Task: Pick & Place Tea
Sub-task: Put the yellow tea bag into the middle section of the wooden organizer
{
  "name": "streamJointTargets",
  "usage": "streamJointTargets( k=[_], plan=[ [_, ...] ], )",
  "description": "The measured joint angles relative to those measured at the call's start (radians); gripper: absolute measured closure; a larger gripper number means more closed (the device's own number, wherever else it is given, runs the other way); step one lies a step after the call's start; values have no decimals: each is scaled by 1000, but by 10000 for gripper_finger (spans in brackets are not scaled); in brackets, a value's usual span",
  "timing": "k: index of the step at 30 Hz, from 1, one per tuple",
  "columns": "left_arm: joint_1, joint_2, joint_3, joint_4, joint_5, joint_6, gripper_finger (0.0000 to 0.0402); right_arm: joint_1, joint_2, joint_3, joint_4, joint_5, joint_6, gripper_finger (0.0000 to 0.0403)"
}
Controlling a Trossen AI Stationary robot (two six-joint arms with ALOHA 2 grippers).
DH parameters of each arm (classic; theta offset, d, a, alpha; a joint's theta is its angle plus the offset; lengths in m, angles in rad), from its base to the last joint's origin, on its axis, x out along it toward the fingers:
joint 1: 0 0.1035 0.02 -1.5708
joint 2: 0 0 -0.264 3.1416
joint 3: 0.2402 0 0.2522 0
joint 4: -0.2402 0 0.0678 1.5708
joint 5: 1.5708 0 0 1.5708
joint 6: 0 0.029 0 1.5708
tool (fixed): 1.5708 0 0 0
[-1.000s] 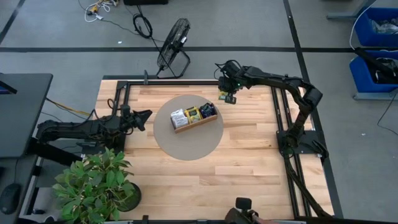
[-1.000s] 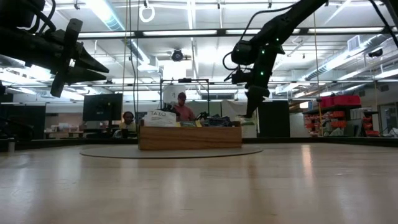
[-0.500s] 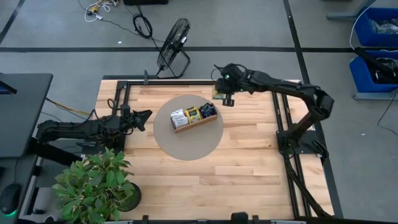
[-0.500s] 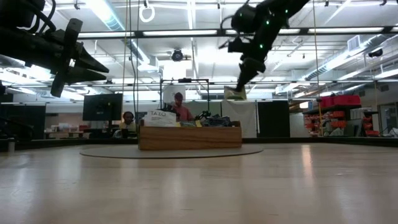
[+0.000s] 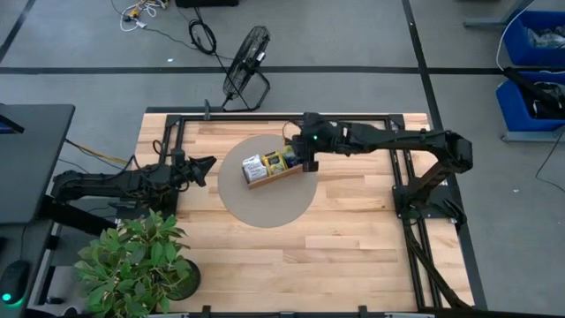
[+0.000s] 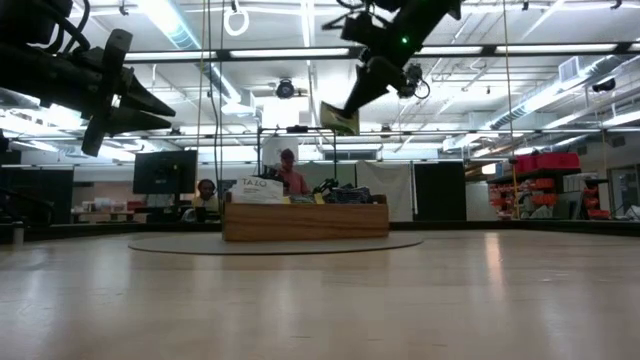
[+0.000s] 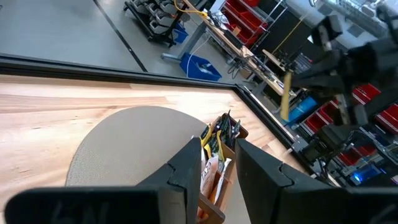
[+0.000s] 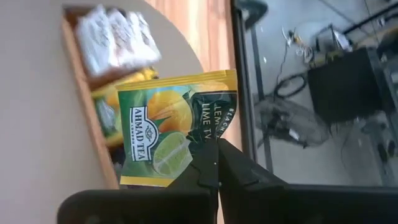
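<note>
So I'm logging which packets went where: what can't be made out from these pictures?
- Tray compartments under the right tool: hidden by the arm in the high view.
- Packets in the wooden tray: only their tops show above its wall in the low view.
- White packets: blurred in the right wrist view.
- Held green-yellow packet: its lower edge is covered by the tool's fingers.

A wooden tray (image 5: 281, 175) sits on a round grey mat (image 5: 265, 205) on the surface (image 5: 353, 238). A plant (image 5: 137, 263) stands at one corner. A fan (image 5: 245, 66) lies on the floor.
</note>
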State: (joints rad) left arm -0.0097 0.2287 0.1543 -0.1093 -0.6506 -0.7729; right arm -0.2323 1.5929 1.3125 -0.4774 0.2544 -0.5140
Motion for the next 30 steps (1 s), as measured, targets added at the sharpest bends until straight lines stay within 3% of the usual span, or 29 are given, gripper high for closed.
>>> streamJointTargets(
  k=[14, 20, 30],
  plan=[
    [0, 0, 0, 4, 1, 0, 299, 136, 71, 1, 154, 98, -86, 403],
    [0, 0, 0, 6, 9, 0, 299, 138, 176, 1, 201, 157, -123, 403],
    [0, 0, 0, 7, 20, 0, 299, 131, 268, 0, 280, 159, -180, 403]
  ],
)
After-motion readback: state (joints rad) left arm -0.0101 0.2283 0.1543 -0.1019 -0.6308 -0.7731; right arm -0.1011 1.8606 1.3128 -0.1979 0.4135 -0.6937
